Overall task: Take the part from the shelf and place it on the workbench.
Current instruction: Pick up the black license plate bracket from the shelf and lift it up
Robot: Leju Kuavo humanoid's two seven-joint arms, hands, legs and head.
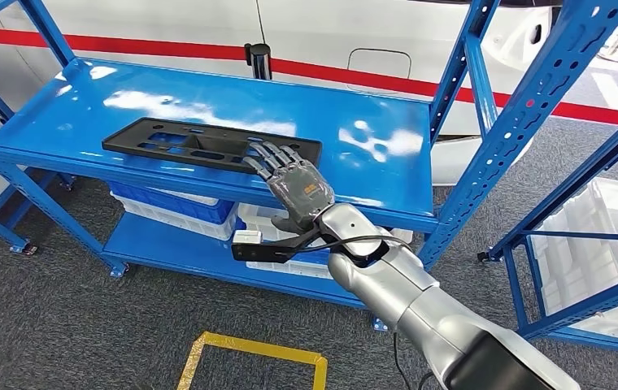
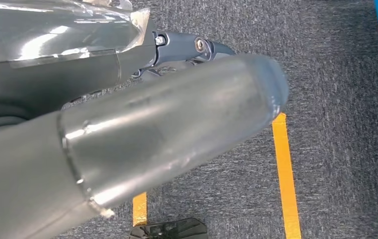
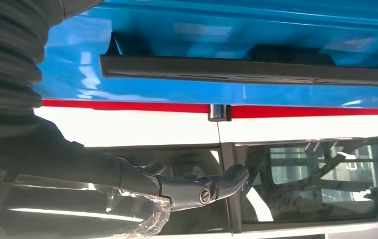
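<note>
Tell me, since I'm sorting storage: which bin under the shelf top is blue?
The left bin, stacked on a white one below the black part. The bins to its right, near the robot hand, are white and blue.

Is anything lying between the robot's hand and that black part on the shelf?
No. In the head view the right hand already reaches the black part.

White bins [image 1: 273,223] on lower tier; yellow floor tape [image 1: 245,349].
</note>
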